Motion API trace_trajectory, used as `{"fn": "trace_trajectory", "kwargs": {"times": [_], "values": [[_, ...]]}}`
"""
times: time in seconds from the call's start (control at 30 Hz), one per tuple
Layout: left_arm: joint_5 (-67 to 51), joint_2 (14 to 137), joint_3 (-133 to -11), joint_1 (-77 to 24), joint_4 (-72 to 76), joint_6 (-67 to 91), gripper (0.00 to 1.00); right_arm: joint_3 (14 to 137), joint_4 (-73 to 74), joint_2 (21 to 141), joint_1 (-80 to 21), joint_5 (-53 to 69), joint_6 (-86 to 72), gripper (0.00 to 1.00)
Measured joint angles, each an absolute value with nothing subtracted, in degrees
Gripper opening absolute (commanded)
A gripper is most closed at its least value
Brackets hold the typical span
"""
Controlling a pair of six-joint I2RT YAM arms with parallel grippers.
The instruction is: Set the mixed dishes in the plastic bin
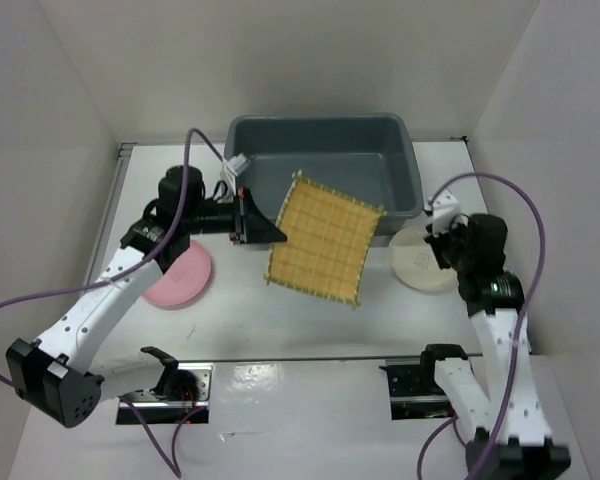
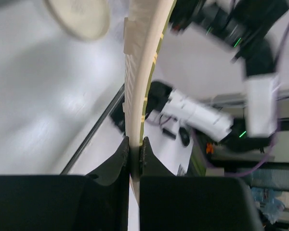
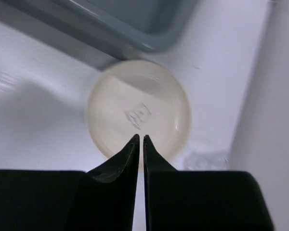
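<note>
Yellow and woven, the mat [image 1: 325, 240] is up off the table [image 1: 280, 330], pinched by its left edge in the left gripper [image 1: 263, 228], whose jaws are clamped thin on it. From where I stand it hangs tilted. Its far corner is just over the near rim of the grey plastic bin [image 1: 325, 165], and the rest is out over the table between the two plates.

Edge-on in the left wrist view it bows in a gentle curve, so I'd call it light and only half stiff. It will likely flop and swing from a one-sided hold, though the weave gives the pads something to bite on. An edge hold like this one seems right, but it needs carrying far enough over the rim that the trailing corner clears.

The right gripper [image 3: 139, 140] is closed on nothing, its tips together above the near edge of the cream plate [image 3: 139, 106]. That plate lies flat on the table just beside the bin's near right corner. It looks hard and smooth, probably slippery, and best taken by the rim. The pink plate [image 1: 180, 278] lies flat at the left side of the table.
</note>
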State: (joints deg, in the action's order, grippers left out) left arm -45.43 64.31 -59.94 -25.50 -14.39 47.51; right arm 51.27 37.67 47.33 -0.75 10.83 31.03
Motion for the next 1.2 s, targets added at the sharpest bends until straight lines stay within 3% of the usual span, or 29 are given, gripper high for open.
{"fn": "trace_trajectory", "kwargs": {"times": [0.1, 0.17, 0.23, 0.37, 0.43, 0.67, 0.87, 0.93, 1.2], "values": [[-46.52, 69.45, -69.97, -23.05, -14.17, 49.58, 0.0, 44.86, 35.57, 31.18, 3.62, 7.42, 28.88, 0.46], [-46.19, 73.84, -75.85, -21.21, -11.62, 51.79, 0.0, 39.81, 33.45, 15.73, 4.58, 6.74, 27.77, 0.54], [-45.67, 78.91, -80.71, -19.49, -8.43, 54.78, 0.0, 38.22, 33.12, 1.52, 6.48, 8.69, 28.62, 0.54], [-45.15, 92.18, -90.3, -17.52, -4.27, 59.42, 0.0, 37.74, 31.03, 1.5, 11.99, 11.22, 29.91, 0.7], [-44.42, 100.44, -96.4, -17.04, -3.46, 61.3, 0.0, 36.67, 32.12, 3.53, 12.8, 11.11, 30.02, 0.84], [-42.19, 127.98, -119.96, -17.74, -7.57, 64.93, 0.0, 36.01, 32.21, 8.78, 12.99, 9.37, 29.93, 0.85], [-39.81, 156.9, -162.01, -20.1, -20.84, 66.24, 0.0, 36.03, 32.16, 9.58, 12.25, 7.84, 29.87, 0.85], [-40.16, 163.11, -169.56, -20.51, -21.43, 69.17, 0.0, 36.03, 32.12, 10.44, 11.2, 7.2, 29.67, 0.85], [-39.4, 171.96, -175.81, -21.04, -31.66, 69.82, 0.0, 36.01, 31.68, 14.31, 4.8, 2.5, 28.21, 0.87]]}}
